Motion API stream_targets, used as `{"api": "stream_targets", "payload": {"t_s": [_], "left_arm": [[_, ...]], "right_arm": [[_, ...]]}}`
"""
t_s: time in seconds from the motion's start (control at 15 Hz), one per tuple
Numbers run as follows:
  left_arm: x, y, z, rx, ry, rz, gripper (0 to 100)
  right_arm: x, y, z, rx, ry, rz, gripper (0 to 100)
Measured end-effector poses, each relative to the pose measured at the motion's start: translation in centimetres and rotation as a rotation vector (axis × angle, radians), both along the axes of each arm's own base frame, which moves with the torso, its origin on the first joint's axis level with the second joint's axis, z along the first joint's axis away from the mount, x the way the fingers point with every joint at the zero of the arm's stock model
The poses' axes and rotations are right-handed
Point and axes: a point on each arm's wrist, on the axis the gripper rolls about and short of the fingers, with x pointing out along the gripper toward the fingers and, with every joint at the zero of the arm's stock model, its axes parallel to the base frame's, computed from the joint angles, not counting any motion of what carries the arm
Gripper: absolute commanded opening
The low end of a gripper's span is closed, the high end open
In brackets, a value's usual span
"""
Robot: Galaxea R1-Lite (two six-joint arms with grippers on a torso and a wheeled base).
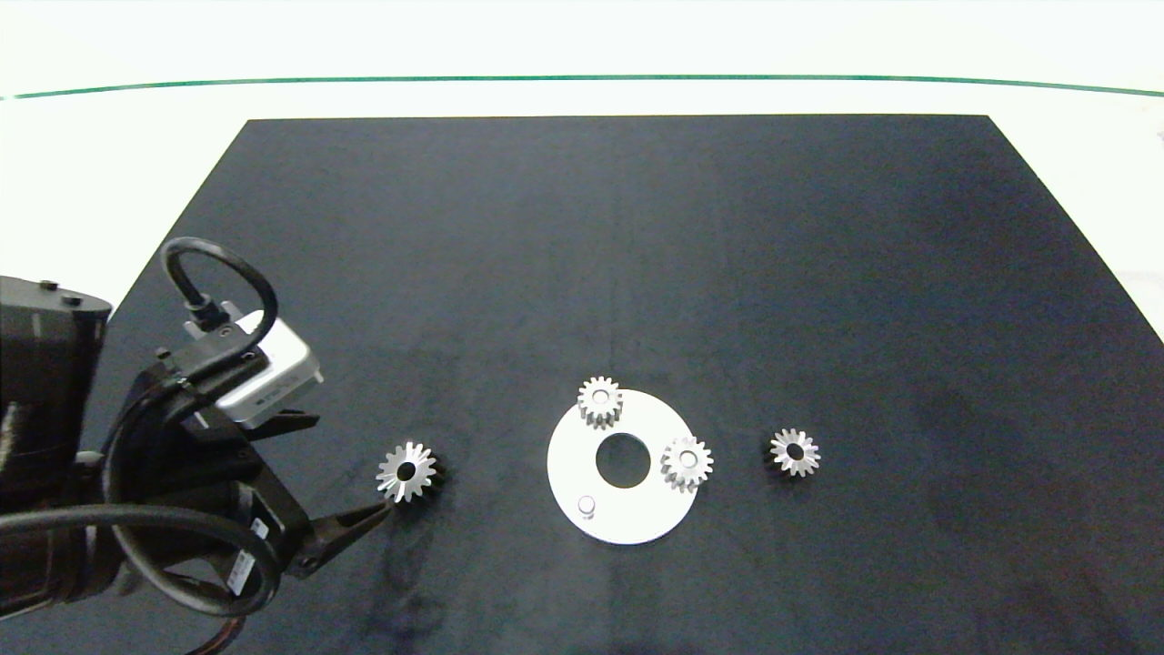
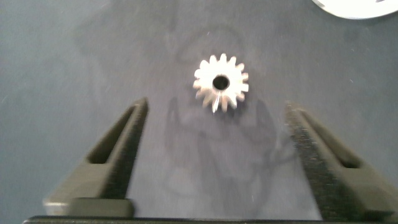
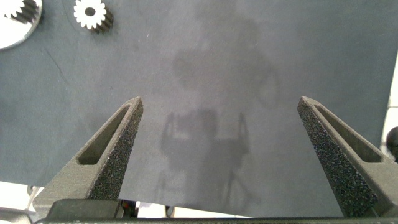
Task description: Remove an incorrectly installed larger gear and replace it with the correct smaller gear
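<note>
On the dark table (image 1: 637, 227), the larger gear (image 1: 408, 471) lies off the white disc (image 1: 627, 518), just ahead of the left gripper (image 2: 214, 134), fingers apart. The right gripper (image 3: 217, 130), also apart, should centre over the smaller gear (image 1: 795, 451) before closing.

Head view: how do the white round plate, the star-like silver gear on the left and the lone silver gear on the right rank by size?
1. White round plate.
2. Star-like silver gear.
3. Lone silver gear, only slightly smaller-looking.
</note>
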Motion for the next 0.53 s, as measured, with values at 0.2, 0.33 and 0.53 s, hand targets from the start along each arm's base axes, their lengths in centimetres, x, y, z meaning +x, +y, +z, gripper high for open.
{"api": "stream_targets", "payload": {"t_s": [0.2, 0.33, 0.53], "left_arm": [[-2.1, 2.1, 1.3, -0.053, -0.044, 0.082, 100], [-3.5, 3.6, 1.9, -0.081, -0.077, 0.149, 100], [-6.4, 5.3, 2.5, -0.118, -0.108, 0.224, 100]], "right_arm": [[1.4, 0.4, -0.1, -0.005, 0.055, 0.045, 100], [2.4, 0.8, -0.2, -0.012, 0.092, 0.087, 100], [3.9, 1.6, 0.2, -0.033, 0.131, 0.162, 100]]}}
